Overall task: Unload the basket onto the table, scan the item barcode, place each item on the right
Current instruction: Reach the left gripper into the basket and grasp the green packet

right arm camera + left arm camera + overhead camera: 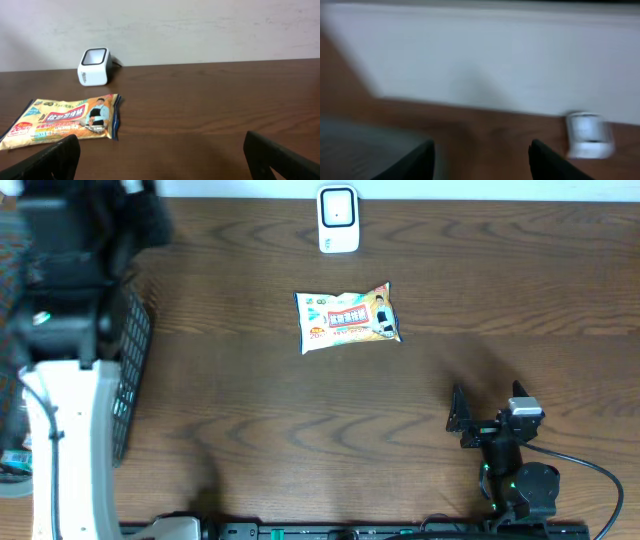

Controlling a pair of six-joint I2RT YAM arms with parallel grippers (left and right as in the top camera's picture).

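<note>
The item is a flat orange and white snack packet point(348, 318) lying face up mid-table, also seen as the packet point(65, 122) at the left of the right wrist view. The white barcode scanner point(338, 220) stands at the far edge behind it, its dark window showing on the scanner point(95, 66). My right gripper point(487, 408) is held still above the table at the near right, well apart from the packet; it is open point(160, 160) and holds nothing. The left wrist view is blurred: my left gripper point(481, 161) has its fingers apart over bare table, with the scanner point(588, 135) off to the right.
A dark wire basket point(130, 370) stands along the left edge, under the raised left arm point(60, 310), which fills that corner. A grey blurred mass point(360, 150) lies at the lower left of the left wrist view. A white wall backs the table.
</note>
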